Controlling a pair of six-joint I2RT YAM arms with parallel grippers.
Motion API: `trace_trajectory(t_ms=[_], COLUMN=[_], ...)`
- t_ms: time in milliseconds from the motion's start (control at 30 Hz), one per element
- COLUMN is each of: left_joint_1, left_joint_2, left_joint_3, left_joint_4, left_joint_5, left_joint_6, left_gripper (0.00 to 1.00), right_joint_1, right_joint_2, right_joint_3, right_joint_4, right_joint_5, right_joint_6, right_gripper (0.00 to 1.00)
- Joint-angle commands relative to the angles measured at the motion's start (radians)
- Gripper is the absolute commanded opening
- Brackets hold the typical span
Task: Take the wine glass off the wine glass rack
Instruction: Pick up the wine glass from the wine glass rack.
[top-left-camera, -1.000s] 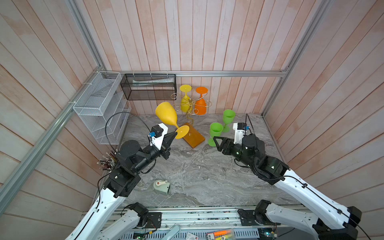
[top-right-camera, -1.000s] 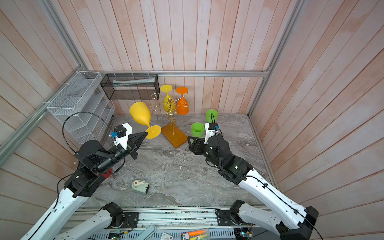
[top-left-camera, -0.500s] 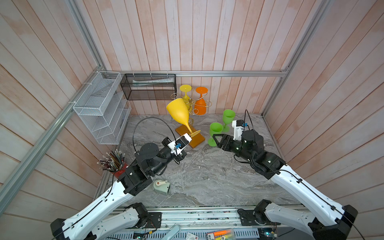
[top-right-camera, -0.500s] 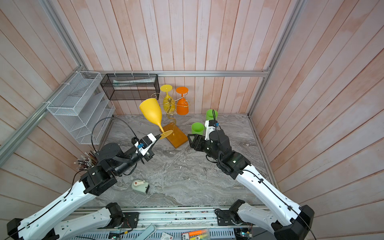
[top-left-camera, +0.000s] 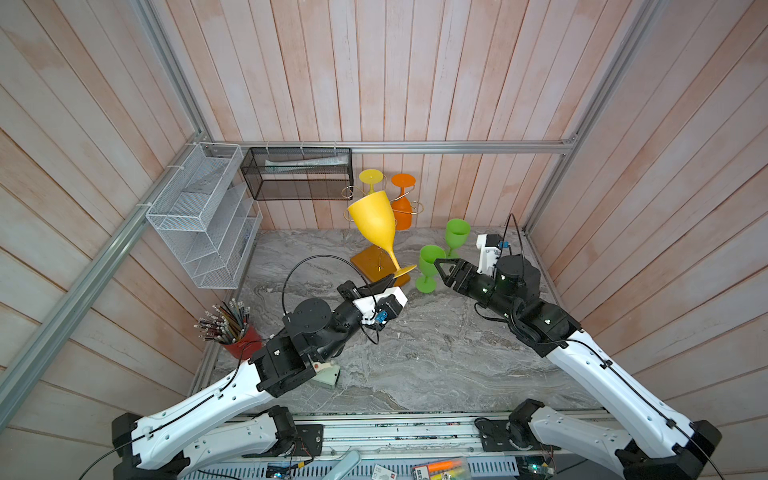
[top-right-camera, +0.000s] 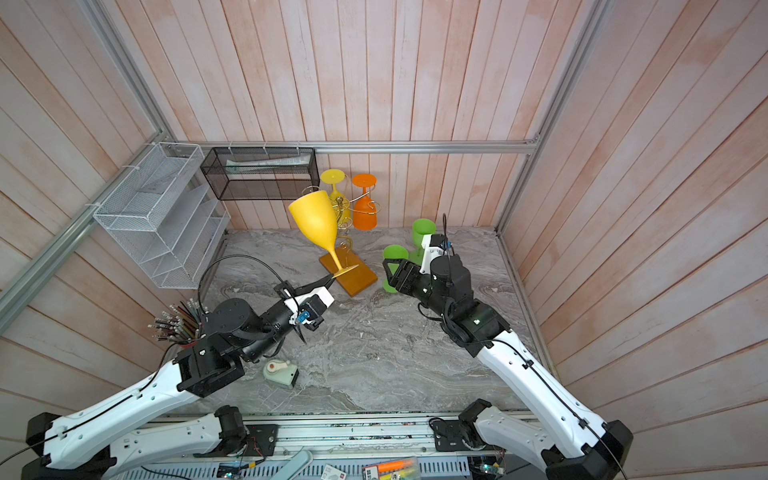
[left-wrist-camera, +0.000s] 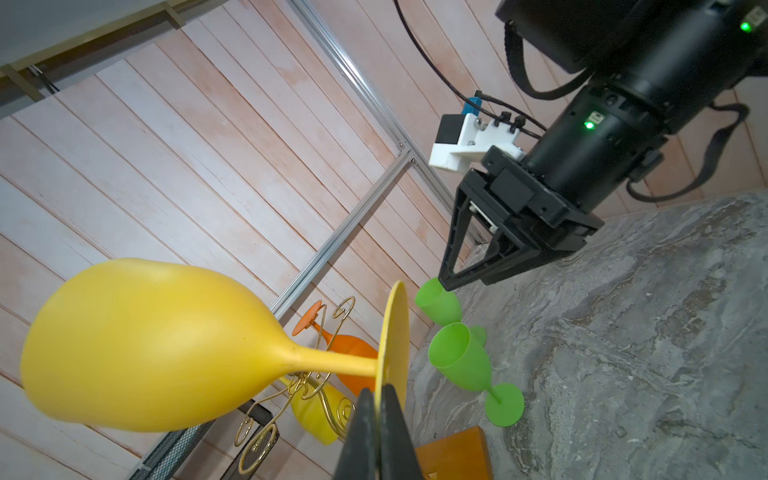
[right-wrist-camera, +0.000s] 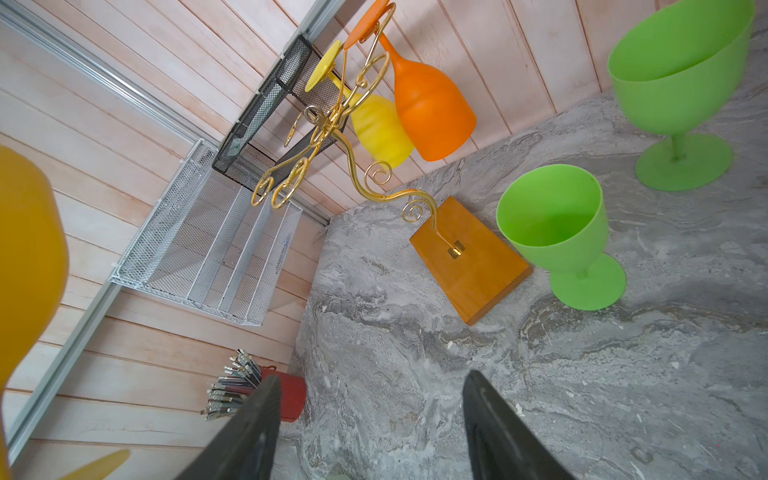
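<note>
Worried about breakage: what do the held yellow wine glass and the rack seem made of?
Yellow wine glass: likely plastic, opaque, matte, no glassy glints. Wine glass rack: gold wire, shiny, probably metal; its orange-brown base looks like varnished wood, grain visible.

Your left arm (top-left-camera: 199, 411) and right arm (top-left-camera: 602, 374) share white link shells, black joint housings (top-left-camera: 311, 318) and black cable (left-wrist-camera: 512, 62). Each wrist carries a white camera bracket (left-wrist-camera: 469, 143) with a blue connector (left-wrist-camera: 471, 104). The right gripper (right-wrist-camera: 372, 376) has black tapered fingers (right-wrist-camera: 249, 432); green lights (left-wrist-camera: 589, 124) mark its housing.

Lab cell: plank walls (top-left-camera: 415, 70), aluminium frame (top-left-camera: 457, 146)
</note>
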Motion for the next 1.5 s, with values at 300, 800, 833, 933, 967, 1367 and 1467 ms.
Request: trace_trajectory(t_ms=[300,800,833,933,967,1367,1467], left_joint_1=[-0.054,-0.054,-0.054,-0.054,-0.054,-0.051,-0.051], left_joint_2=[-0.021,-0.059,-0.059,-0.059,-0.060,-0.011,0.001], left_joint_3=[-0.113,-0.266,-0.274,-0.305,-0.319,-0.407,-0.416], left_joint_4=[0.128,0.261,0.276,0.332,0.352,0.508,0.517], left_joint_5=[-0.041,-0.050,-0.056,-0.073,-0.077,-0.125,-0.136], left_joint_6=[0.139,0.227,0.233,0.255,0.264,0.344,0.359], left_gripper=[0.00,0.00,0.00,0.00,0.00,0.00,0.00], right_joint_1=[-0.012,0.087,0.092,0.107,0.110,0.111,0.116], right_joint_2=[-0.037,0.004,0.005,-0.002,-0.003,0.020,0.035], right_joint_3=[-0.048,-0.033,-0.034,-0.039,-0.041,-0.040,-0.046], right_joint_4=[0.085,0.089,0.087,0.082,0.081,0.101,0.118], right_joint_5=[-0.056,-0.030,-0.024,-0.004,-0.001,-0.035,-0.053], right_joint_6=[0.129,0.183,0.189,0.212,0.222,0.280,0.291], right_gripper=[0.57,0.51,0.50,0.49,0.49,0.46,0.44])
